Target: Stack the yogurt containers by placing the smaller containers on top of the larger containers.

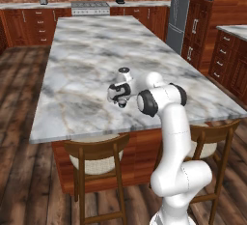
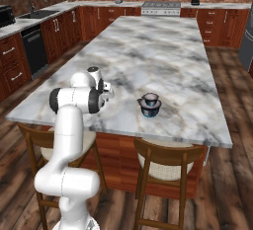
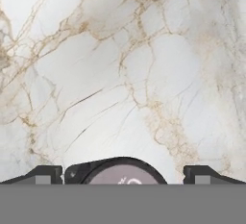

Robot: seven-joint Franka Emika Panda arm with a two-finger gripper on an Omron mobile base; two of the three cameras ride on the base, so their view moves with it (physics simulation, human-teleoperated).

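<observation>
Resting stacked on veined marble counter [image 2: 163, 51]: smaller round cup [image 2: 149, 97] atop squat larger cup [image 2: 149, 108]; fingers [image 3: 123, 175] spread wide, empty.

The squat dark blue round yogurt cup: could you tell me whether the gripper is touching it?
Apart. The right base view shows bare marble between gripper and cup.

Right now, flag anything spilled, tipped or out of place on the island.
Nothing stands out. The larger container stands upright on the marble island. The smaller container sits top up on the larger one, apart from the open gripper. No spill or damage shows.
</observation>
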